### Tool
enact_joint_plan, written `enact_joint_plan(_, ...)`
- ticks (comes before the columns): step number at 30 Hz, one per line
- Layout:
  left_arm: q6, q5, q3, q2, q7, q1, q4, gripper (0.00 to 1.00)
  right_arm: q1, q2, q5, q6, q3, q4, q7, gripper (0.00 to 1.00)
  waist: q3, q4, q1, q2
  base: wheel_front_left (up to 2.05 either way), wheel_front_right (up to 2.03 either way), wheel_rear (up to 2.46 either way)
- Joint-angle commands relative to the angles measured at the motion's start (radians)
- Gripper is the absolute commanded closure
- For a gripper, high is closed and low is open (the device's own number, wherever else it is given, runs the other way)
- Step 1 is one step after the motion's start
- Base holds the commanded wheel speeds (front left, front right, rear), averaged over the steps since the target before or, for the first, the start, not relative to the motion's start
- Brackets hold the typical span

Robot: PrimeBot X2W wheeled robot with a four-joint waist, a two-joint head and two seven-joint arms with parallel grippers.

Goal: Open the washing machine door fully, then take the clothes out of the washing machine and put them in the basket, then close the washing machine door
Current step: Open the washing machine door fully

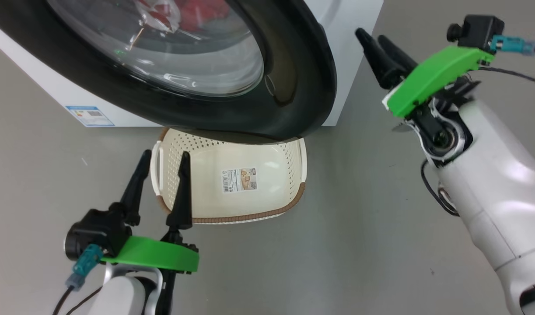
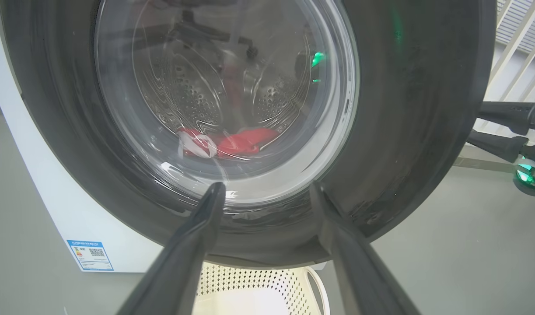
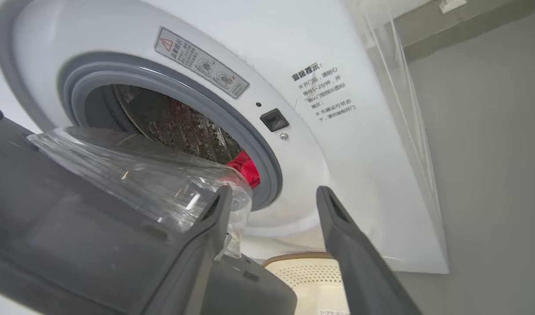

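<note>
The right pincer (image 3: 274, 192) stands open and empty beside the edge of the washing machine door (image 1: 302, 87), which hangs ajar. The left pincer (image 1: 165, 154), also open and empty, is near the basket (image 1: 241, 217) on the floor (image 1: 359, 218) below the door. The clothes (image 3: 245, 168) lie inside the washing machine (image 3: 359, 175).

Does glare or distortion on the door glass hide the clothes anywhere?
Head view: white highlights streak the washing machine door, clothes show red behind. Left wrist view: wide-angle bends its rim, clothes clear. Right wrist view: clothes peek past the glass.
</note>
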Motion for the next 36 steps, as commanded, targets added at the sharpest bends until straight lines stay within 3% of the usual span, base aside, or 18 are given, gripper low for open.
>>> enact_joint_plan(1,0.014,-0.007,0.041,0.018,-0.008,0.008,-0.037,0.00,0.025,-0.004,-0.069,0.005,0.028,-0.037,-0.075,0.00,0.004,-0.006,0.0000,-0.0001,0.00,0.00,0.00)
enact_joint_plan(7,0.020,-0.006,0.046,0.014,-0.013,0.007,-0.048,0.00,0.054,-0.039,-0.276,0.005,0.076,-0.035,-0.263,0.00,0.010,-0.015,0.0000,-0.0001,0.00,0.00,0.00)
enact_joint_plan(10,0.021,0.001,0.049,0.015,-0.015,0.006,-0.055,0.00,0.073,-0.040,-0.401,0.005,0.046,-0.038,-0.306,0.00,0.012,-0.021,0.0000,-0.0001,0.00,0.00,0.00)
enact_joint_plan(17,0.020,0.022,0.058,0.015,-0.018,0.007,-0.076,0.00,0.224,0.023,-0.738,0.005,-0.195,-0.259,-0.313,0.00,0.018,-0.033,0.0000,-0.0001,0.00,0.00,0.00)
enact_joint_plan(21,0.017,0.031,0.066,0.011,-0.019,0.007,-0.094,0.00,0.339,0.066,-0.882,0.005,-0.272,-0.408,-0.313,0.00,0.021,-0.035,0.0000,-0.0001,0.00,0.00,0.00)
enact_joint_plan(29,0.006,0.048,0.086,-0.003,-0.019,0.017,-0.122,0.00,0.509,0.091,-1.012,0.005,-0.334,-0.608,-0.313,0.00,0.019,-0.037,0.0000,-0.0001,0.00,0.00,0.00)
enact_joint_plan(36,-0.003,0.062,0.101,-0.015,-0.019,0.039,-0.141,0.00,0.625,0.092,-0.993,0.005,-0.358,-0.690,-0.313,0.00,0.014,-0.037,0.0000,-0.0001,0.00,0.00,0.00)
